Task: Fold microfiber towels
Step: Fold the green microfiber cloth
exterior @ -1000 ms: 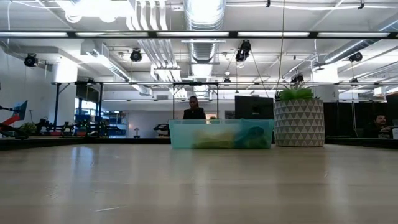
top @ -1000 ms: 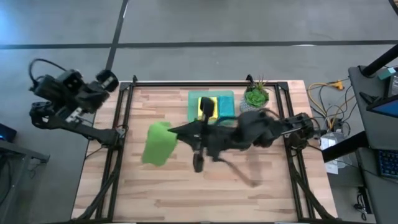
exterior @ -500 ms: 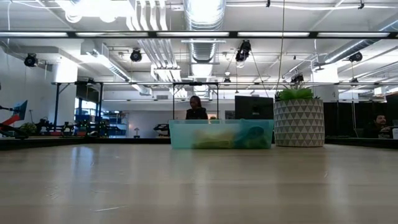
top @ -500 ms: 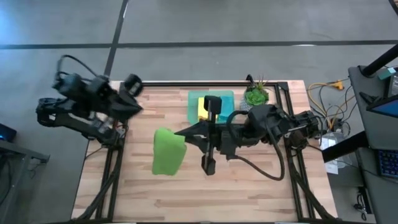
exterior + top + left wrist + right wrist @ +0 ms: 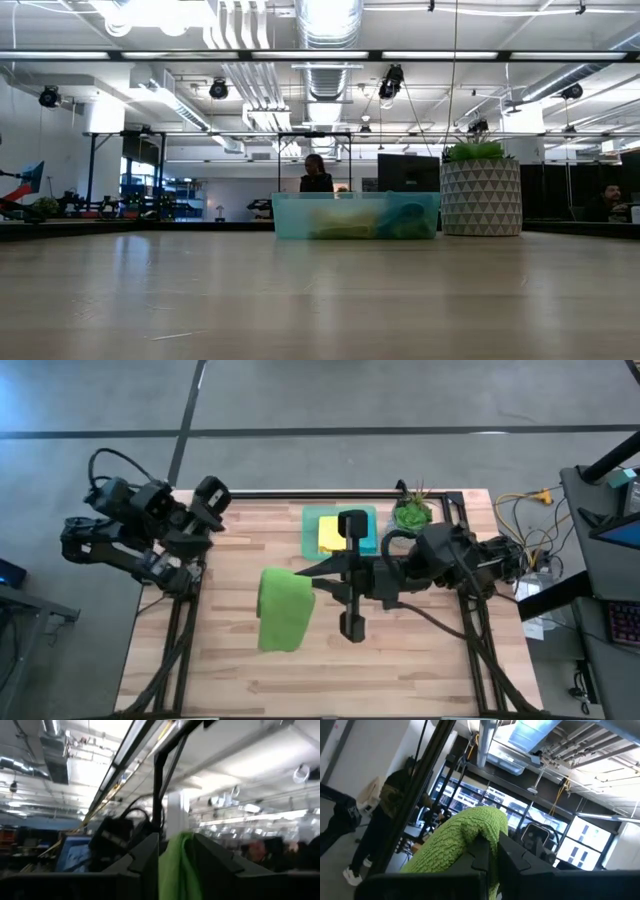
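Right pincer (image 5: 490, 851) clamps lime green towel (image 5: 283, 610), nubby, draped limp.

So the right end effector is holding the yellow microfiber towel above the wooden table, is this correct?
Not quite: the towel held by the right end effector is the lime green microfiber towel, not yellow. The right wrist view shows it pinched, and the high view shows it over the wooden table.

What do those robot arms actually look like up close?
Both arms are black and jointed, with black cables looping off them. The left arm is chunky and blocky; the right arm tapers to a slim gripper with two flat, dark, angular fingers.
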Robot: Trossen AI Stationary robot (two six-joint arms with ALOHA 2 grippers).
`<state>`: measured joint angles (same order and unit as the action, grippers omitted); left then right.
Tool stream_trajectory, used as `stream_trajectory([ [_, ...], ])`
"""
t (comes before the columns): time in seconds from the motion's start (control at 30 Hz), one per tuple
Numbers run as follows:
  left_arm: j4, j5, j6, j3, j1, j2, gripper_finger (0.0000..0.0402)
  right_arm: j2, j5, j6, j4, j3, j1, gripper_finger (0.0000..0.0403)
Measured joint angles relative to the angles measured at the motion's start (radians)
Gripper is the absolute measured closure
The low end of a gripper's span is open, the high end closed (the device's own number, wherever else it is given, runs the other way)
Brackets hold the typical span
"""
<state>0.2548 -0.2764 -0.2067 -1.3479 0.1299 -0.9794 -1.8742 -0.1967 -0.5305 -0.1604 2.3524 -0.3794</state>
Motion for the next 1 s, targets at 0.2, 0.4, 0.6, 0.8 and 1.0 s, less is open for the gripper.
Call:
stream_trajectory([
  [0.2, 0.166, 0.002, -0.179, 0.005, 0.0, -0.025, 0.0288, 0.011, -0.009, 0.043, -0.002, 0.0, 0.0, 0.0394],
  [0.4, 0.179, 0.072, -0.233, 0.008, 0.0, -0.067, 0.0283, 0.016, -0.015, 0.054, -0.009, 0.0, 0.0, 0.0394],
  [0.6, 0.171, 0.072, -0.234, 0.009, -0.002, -0.094, 0.0209, 0.017, -0.017, 0.063, -0.017, 0.0, -0.001, 0.0394],
  [0.8, 0.062, 0.204, -0.285, 0.011, -0.026, -0.071, 0.0064, 0.019, -0.017, 0.079, -0.024, 0.0, -0.001, 0.0394],
  [1.0, -0.065, 0.305, -0.288, 0.005, -0.025, -0.046, 0.0029, 0.022, -0.061, 0.078, -0.023, 0.0, 0.001, 0.0394],
])
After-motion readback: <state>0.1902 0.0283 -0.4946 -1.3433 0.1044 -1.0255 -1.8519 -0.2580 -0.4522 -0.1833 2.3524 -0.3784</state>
